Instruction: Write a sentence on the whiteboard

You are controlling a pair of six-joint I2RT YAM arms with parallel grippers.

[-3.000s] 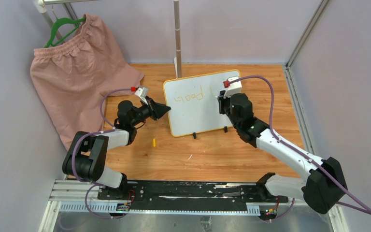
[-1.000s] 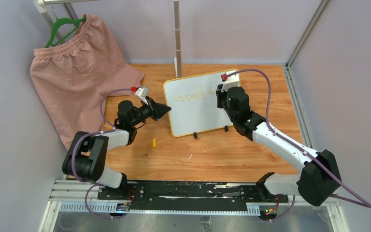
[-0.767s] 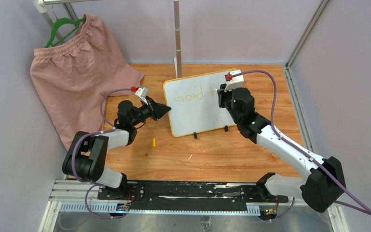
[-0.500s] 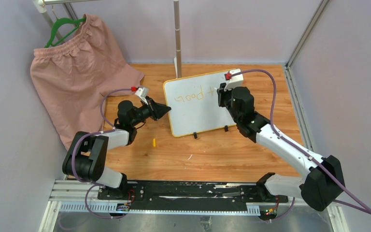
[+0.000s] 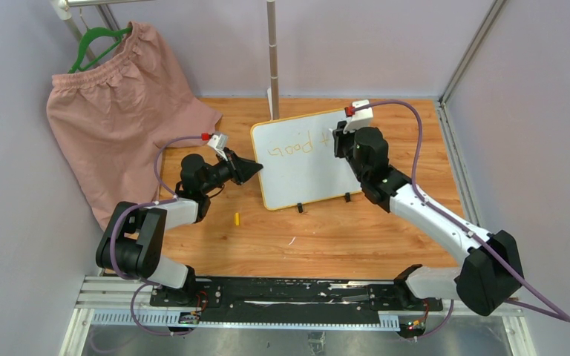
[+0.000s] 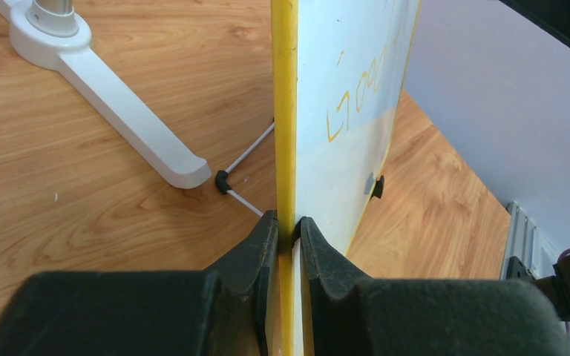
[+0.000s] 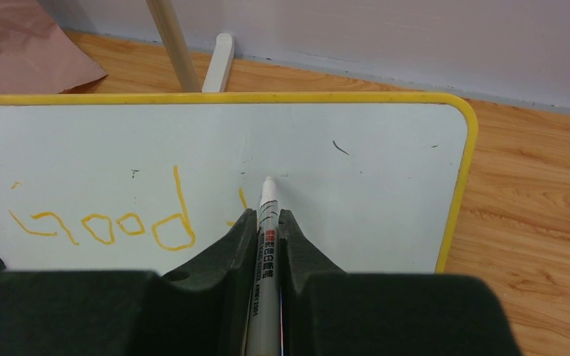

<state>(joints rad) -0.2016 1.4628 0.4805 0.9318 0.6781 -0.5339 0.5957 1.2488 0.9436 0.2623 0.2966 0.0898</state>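
Observation:
The whiteboard (image 5: 304,182), white with a yellow frame, stands tilted on the wooden table. Of the sentence, "Good" (image 5: 291,147) shows in yellow-orange letters, with a short stroke (image 7: 242,199) just after it. My left gripper (image 5: 256,169) is shut on the board's left edge; in the left wrist view its jaws (image 6: 288,222) pinch the yellow frame (image 6: 284,111). My right gripper (image 5: 339,141) is shut on a grey marker (image 7: 267,204). The marker's tip touches the board (image 7: 378,185) to the right of "Good" (image 7: 104,222).
Pink shorts (image 5: 119,111) hang on a green hanger (image 5: 96,41) at the back left. A white stand pole (image 5: 272,52) rises behind the board; its foot (image 6: 111,96) lies near the board's edge. A small yellow cap (image 5: 237,218) lies on the table.
The right gripper has drawn a short stroke after "Good" and has shifted slightly toward the board's far edge. The left gripper and the board have not moved.

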